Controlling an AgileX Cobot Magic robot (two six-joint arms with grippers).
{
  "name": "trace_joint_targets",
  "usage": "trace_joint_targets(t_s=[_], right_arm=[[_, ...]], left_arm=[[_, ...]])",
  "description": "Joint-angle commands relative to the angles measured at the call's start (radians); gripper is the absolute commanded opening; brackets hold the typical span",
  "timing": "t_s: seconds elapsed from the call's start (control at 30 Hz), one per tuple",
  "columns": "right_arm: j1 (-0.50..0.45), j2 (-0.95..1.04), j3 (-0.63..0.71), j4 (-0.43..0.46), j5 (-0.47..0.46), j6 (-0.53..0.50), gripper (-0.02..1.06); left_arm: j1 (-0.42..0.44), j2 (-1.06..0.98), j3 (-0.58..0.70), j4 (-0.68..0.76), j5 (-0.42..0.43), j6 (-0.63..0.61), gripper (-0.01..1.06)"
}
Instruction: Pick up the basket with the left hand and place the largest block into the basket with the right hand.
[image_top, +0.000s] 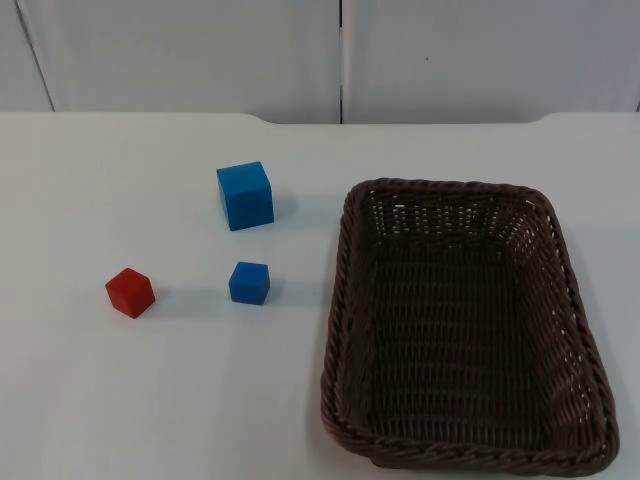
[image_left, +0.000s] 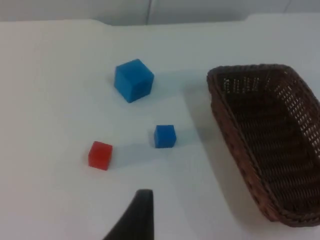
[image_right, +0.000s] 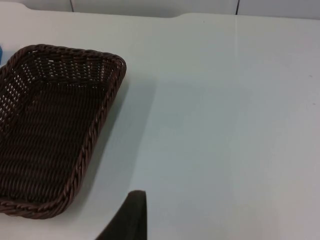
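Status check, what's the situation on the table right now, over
Both pincers waiting back from the table, nothing held. Basket empty, flat on the table. Big blue block untouched, left of basket, with small blue block and red block nearer. Nothing blocking.

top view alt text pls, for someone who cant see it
A brown wicker basket sits empty on a white table; to its left stand a large blue block, a small blue block and a small red block.
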Motion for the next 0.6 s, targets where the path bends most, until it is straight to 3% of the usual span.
trace_joint_targets(t_s=[0.0,0.13,0.33,0.57], right_arm=[[-0.008,-0.004,0.000,0.004,-0.006,0.000,1.04],[-0.008,-0.004,0.000,0.004,-0.006,0.000,1.04],[-0.008,-0.004,0.000,0.003,-0.006,0.000,1.04],[-0.008,-0.004,0.000,0.003,-0.006,0.000,1.04]], left_arm=[[0.002,0.043,-0.007,-0.030,-0.034,0.040,1.05],[0.002,0.126,-0.007,-0.030,-0.061,0.044,1.05],[0.002,0.268,-0.008,-0.135,-0.061,0.147,1.00],[0.002,0.408,-0.089,-0.180,-0.053,0.182,0.99]])
